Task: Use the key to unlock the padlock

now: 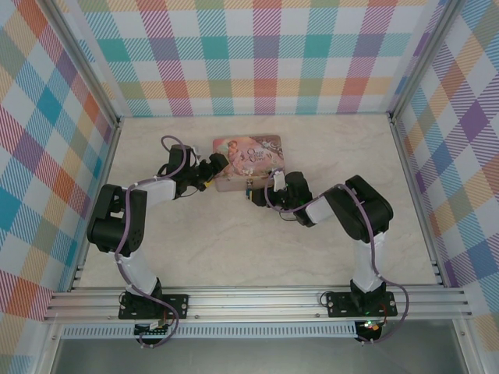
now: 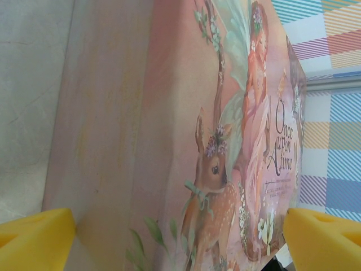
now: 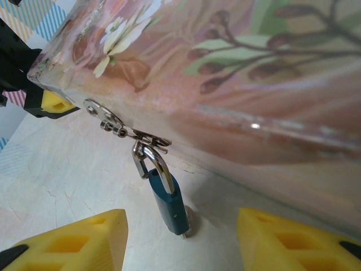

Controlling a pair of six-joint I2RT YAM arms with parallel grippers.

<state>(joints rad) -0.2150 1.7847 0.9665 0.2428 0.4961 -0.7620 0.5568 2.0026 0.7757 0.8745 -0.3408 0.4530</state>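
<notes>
The tiny blue padlock [image 3: 171,202] hangs by its thin metal shackle from the hasp [image 3: 138,137] on the front wall of the pink pictured tin [image 3: 237,73]. Its lower end rests on the table. One shackle leg looks lifted out of its hole in the body. A sliver of grey metal, the key [image 3: 188,219], pokes out behind the lock's lower end, mostly hidden. My right gripper [image 3: 181,240] is open, its yellow pads [image 3: 84,237] on either side just short of the lock. My left gripper [image 2: 180,248] is open around the tin's [image 2: 186,113] left end.
The tin [image 1: 248,160] lies at the middle back of the pale table [image 1: 234,249], with both grippers reaching it, the left [image 1: 209,173] and the right [image 1: 259,192]. Plaid walls and metal rails [image 1: 257,300] enclose the table.
</notes>
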